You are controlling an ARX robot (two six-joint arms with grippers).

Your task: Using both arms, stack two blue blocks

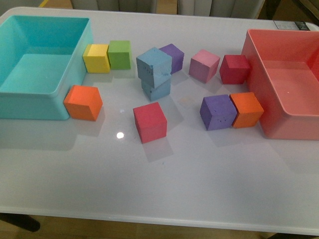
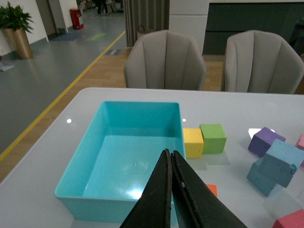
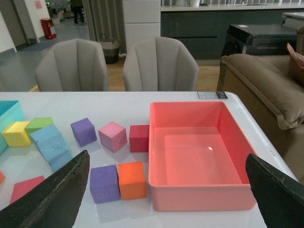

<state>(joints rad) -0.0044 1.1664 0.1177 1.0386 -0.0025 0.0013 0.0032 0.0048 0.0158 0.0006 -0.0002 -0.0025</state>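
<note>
The two blue blocks [image 1: 155,73] already stand one on the other, near the far edge of the table [image 1: 199,179], about midway between its left and right sides. The upper block sits turned and overhangs the lower one, so the stack looks finished but not neat. Both are matte sky-blue foam. The left gripper [image 2: 171,164] is closed on nothing; the right gripper [image 3: 166,190] is wide open, holding nothing.
</note>
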